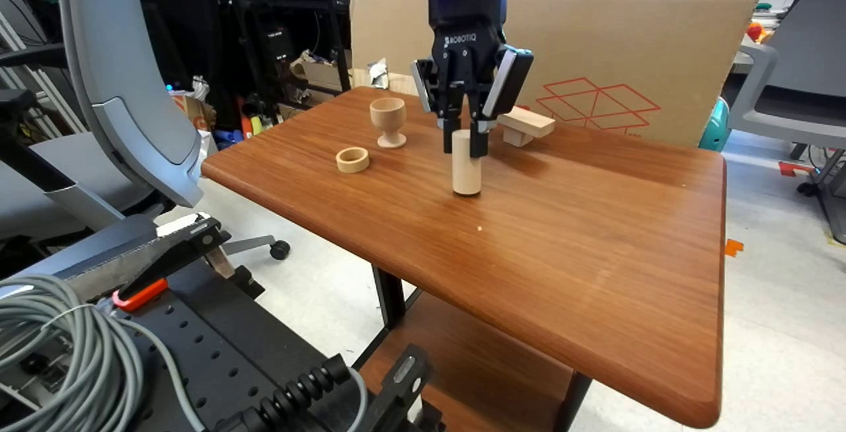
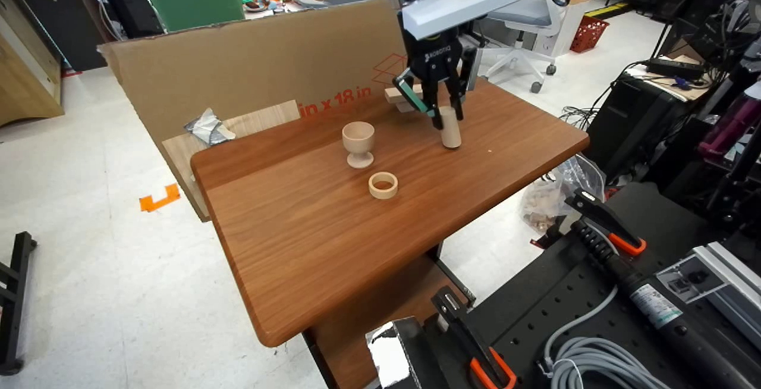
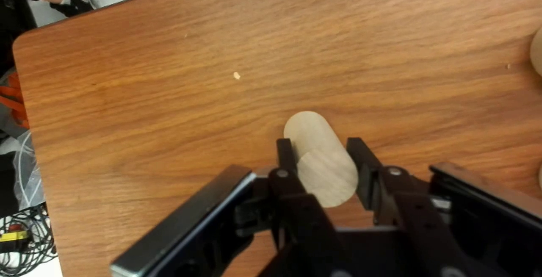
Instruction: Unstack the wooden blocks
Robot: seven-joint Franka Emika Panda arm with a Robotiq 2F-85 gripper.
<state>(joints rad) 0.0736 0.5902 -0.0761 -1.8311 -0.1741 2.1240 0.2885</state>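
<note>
A pale wooden cylinder (image 1: 466,178) stands upright, its base at the tabletop; it also shows in an exterior view (image 2: 452,137) and the wrist view (image 3: 327,177). My gripper (image 1: 464,153) has its fingers pressed close on both sides of the cylinder's upper part and looks shut on it. A wooden goblet (image 1: 388,118) and a wooden ring (image 1: 352,166) stand apart on the table, both also visible in an exterior view (image 2: 359,139). A flat plank (image 1: 529,121) rests across a small block (image 1: 515,138) behind the gripper, partly hidden in an exterior view (image 2: 395,95).
The brown table (image 1: 595,253) has rounded corners. A cardboard sheet (image 1: 628,42) stands upright along its far edge. A grey chair (image 1: 142,88) is beside the table in an exterior view. Two pale wooden pieces (image 3: 537,52) are cut off at the wrist view's right edge.
</note>
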